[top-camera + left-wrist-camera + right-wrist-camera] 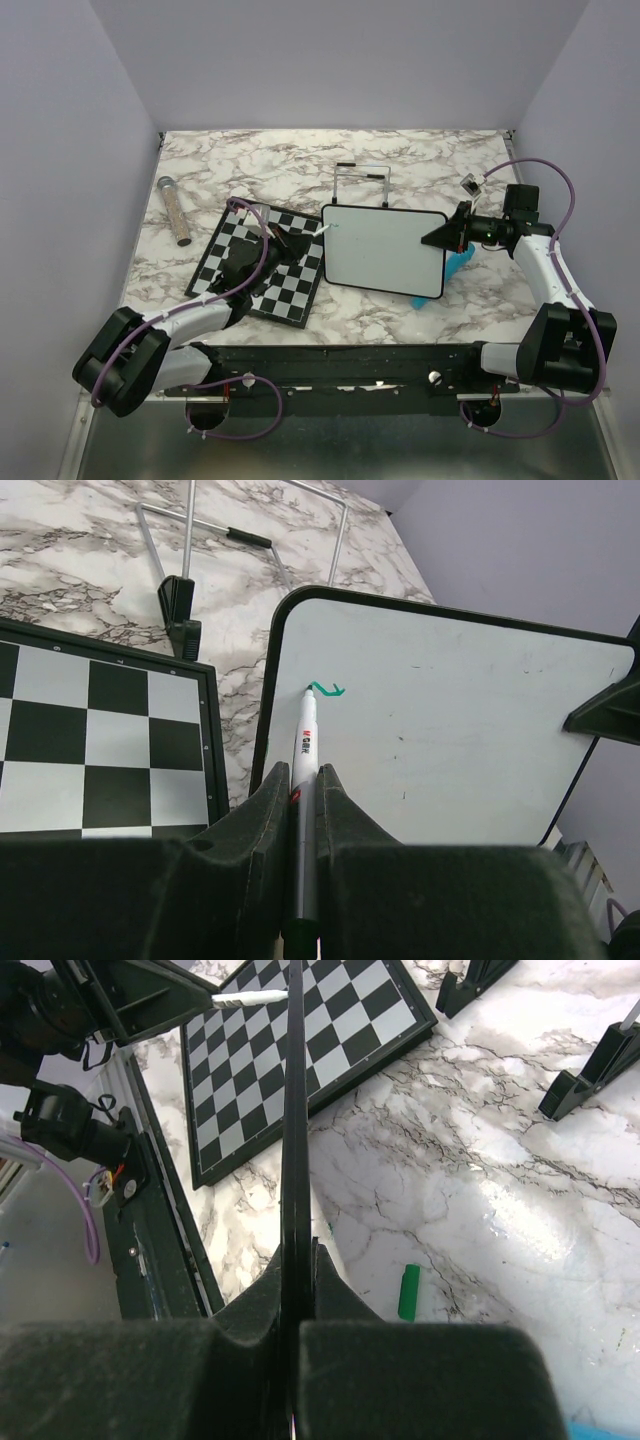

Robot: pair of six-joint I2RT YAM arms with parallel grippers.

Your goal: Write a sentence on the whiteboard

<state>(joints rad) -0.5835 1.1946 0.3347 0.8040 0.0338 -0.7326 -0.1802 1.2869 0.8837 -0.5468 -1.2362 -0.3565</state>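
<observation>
Marble table (pixel 400 170) — whiteboard (pixel 385 250) barely begun
Left gripper (pixel 303 772) pinches the marker (pixel 306 735); right gripper (pixel 297 1260) clamps the board; I'd keep the tip light, level.

Your left arm (pixel 200 320) reached forward from its base and bent inward, wrist low and angled to the right. Your left gripper (pixel 303 776) was clamped on a marker (pixel 305 745), its fingers pinching the barrel from both sides. Your right arm (pixel 545 268) rose from its base and pointed left, and your right gripper (pixel 297 1260) was closed tight on the edge of the whiteboard (pixel 294 1110).
</observation>
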